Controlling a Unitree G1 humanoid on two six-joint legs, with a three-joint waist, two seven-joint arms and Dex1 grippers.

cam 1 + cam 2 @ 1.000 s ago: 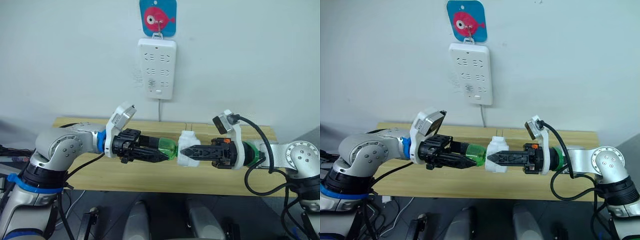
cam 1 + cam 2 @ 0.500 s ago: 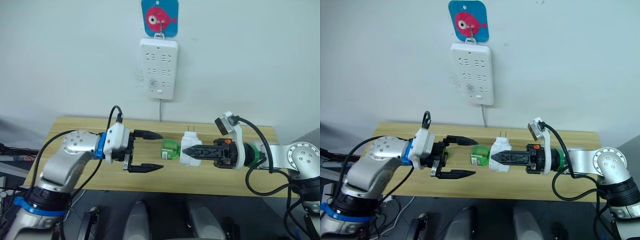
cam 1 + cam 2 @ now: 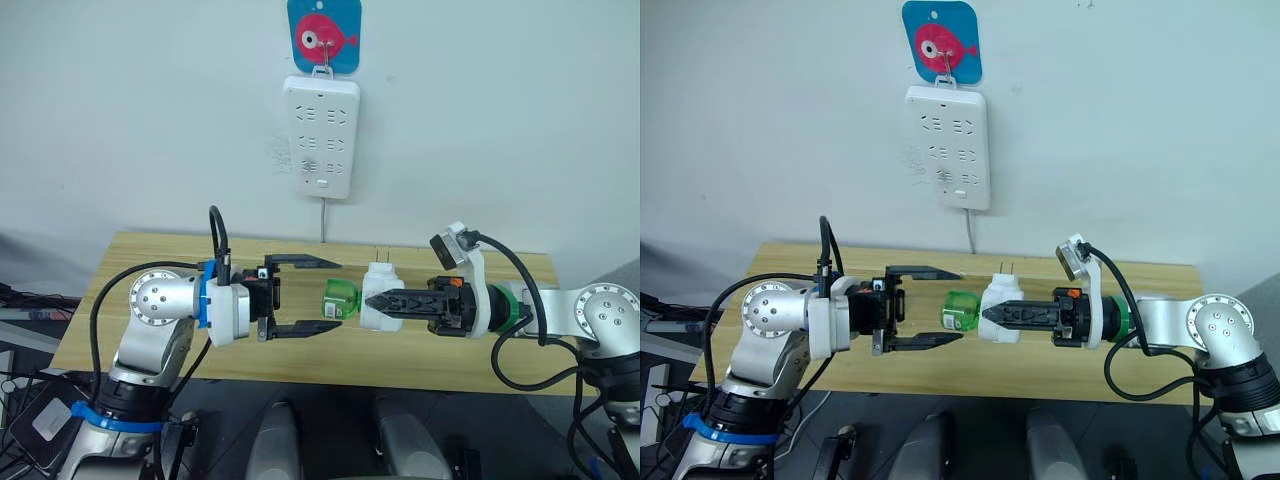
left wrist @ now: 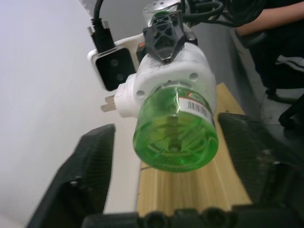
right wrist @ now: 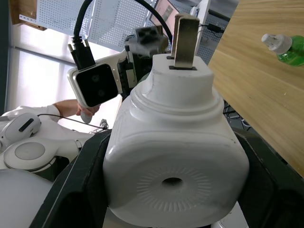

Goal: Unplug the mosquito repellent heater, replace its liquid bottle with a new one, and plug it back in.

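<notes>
While the mosquito repellent heater (image 3: pixel 380 298) hangs above the wooden table (image 3: pixel 150 330), we see in the left eye view that our right gripper (image 3: pixel 385 299) pinches it from the side away from the left arm, the right forearm lying level over the table. Its liquid bottle (image 3: pixel 339 298) is screwed into the heater and points at the left arm. Our left gripper (image 3: pixel 322 294) reaches level toward the heater with its fingers spread wide, one above and one below the bottle's line, their tips just past the bottle's base and apart from it. The heater's prongs point up toward the power strip (image 3: pixel 320 136) on the wall.

Half a second ago the left elbow stood higher and farther from the heater; now the arm has folded lower and the open fingers have come closer to the bottle. A second ago those fingers were clamped on the bottle.

In the right eye view the same layout shows.

In the left wrist view the bottle's green base faces us between the two spread black fingers (image 4: pixel 80 180), touching neither.

In the right wrist view the heater sits gripped between our fingers, vent hole toward us, and the new one (image 5: pixel 286 47) lies on the table beyond the heater.
</notes>
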